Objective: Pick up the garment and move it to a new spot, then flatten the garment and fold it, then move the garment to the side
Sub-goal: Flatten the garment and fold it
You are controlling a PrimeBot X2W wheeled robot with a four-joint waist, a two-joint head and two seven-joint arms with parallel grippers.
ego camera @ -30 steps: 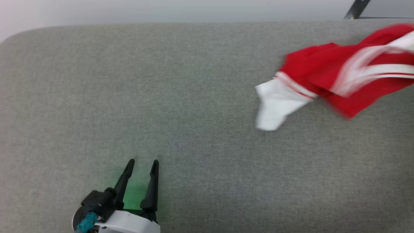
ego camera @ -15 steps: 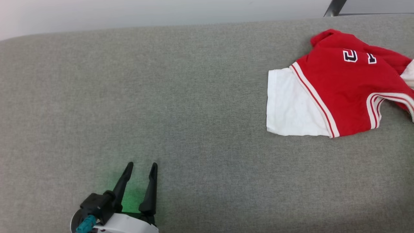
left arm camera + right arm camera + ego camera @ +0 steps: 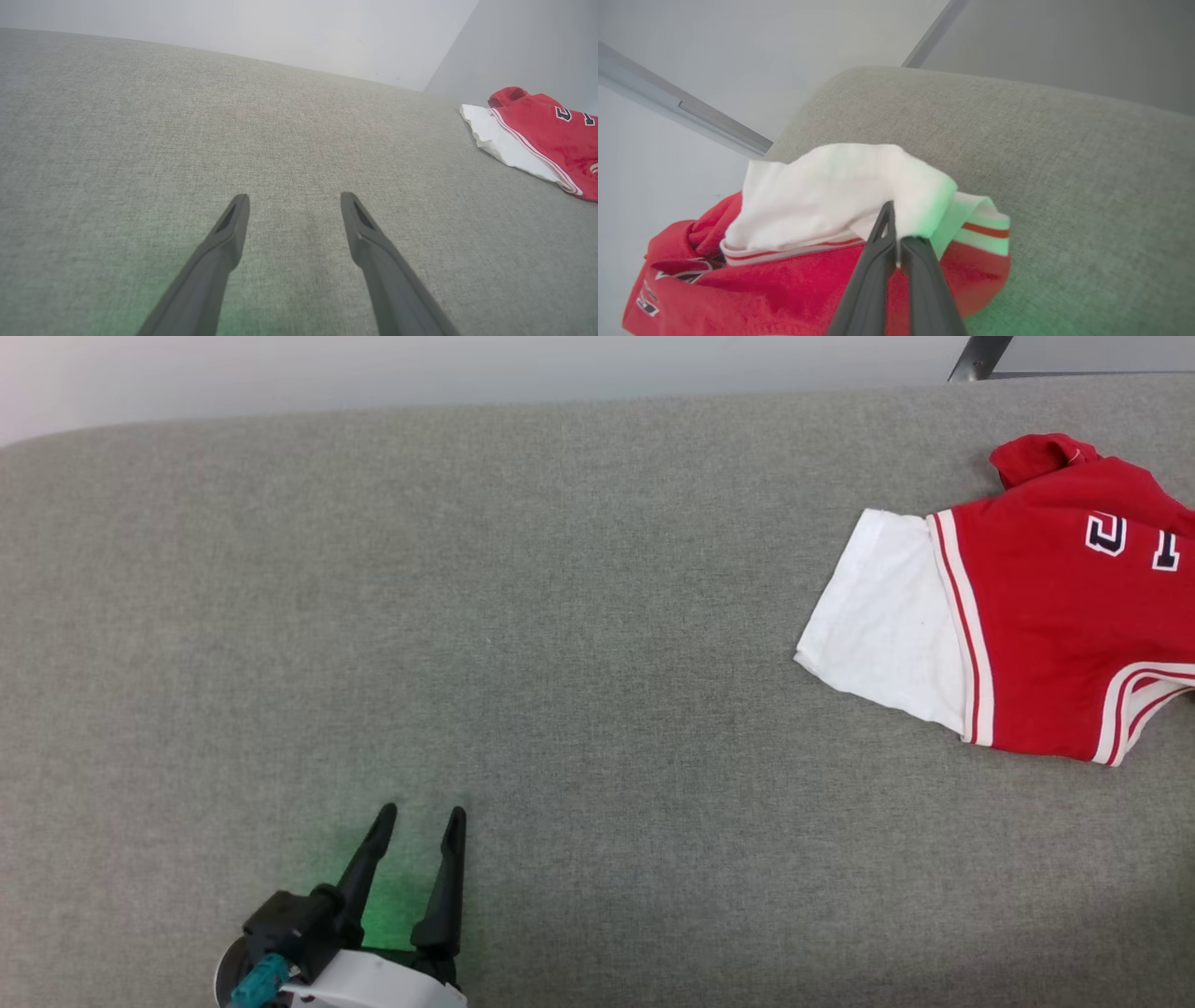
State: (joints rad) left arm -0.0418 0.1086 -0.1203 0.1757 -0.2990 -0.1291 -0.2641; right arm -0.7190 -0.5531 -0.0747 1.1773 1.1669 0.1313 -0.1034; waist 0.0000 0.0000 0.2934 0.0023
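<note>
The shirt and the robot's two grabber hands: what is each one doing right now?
garment: not folded, lying rumpled on the grey padded surface, with one sleeve spread flat.
left gripper: open, empty, far from the garment.
right gripper: shut, pinching the garment's other white sleeve.

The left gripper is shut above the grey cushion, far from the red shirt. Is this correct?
Not quite: the left gripper is open, fingers spread apart, as the left wrist view shows. It is above the grey cushion, far from the red shirt.
</note>
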